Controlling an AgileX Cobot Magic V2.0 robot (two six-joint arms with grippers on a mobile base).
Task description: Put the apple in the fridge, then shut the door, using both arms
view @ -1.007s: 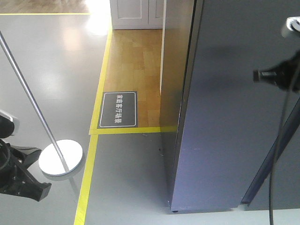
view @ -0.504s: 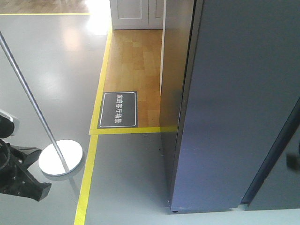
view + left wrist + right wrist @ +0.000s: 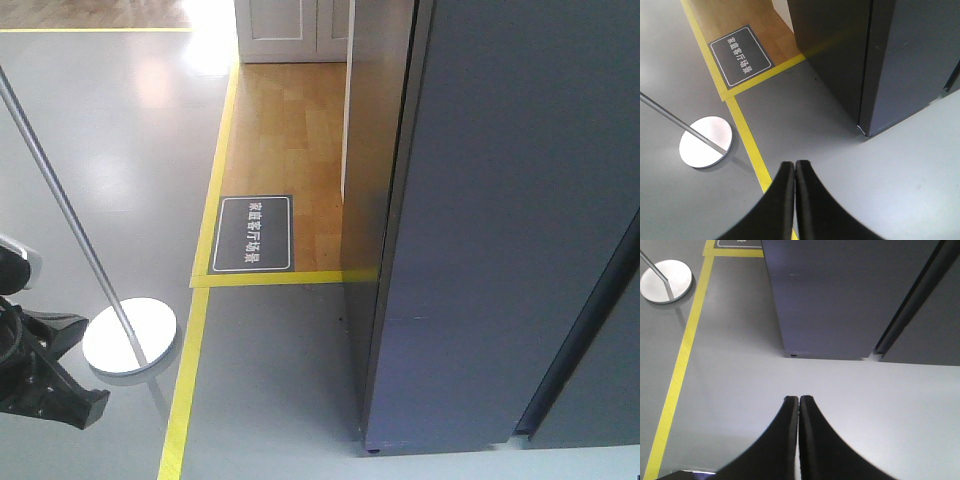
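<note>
The tall dark grey cabinet fridge (image 3: 500,230) fills the right of the front view, standing on the grey floor (image 3: 270,380) with its dark grey full-height door (image 3: 610,350) shut flush at the far right, a dark seam between them; the apple shows in no view, so where it is cannot be told. A band of yellow floor tape (image 3: 190,370) runs past the fridge's left side, bordering a wooden floor patch (image 3: 290,140) that carries a dark rectangular sign with white characters (image 3: 255,233); a thin metal pole on a round white base (image 3: 130,338) stands left of the tape. The black left gripper (image 3: 795,167) hangs above the tape, fingers pressed together, holding nothing; the black right gripper (image 3: 798,402) hangs before the fridge's foot, likewise closed and empty.
</note>
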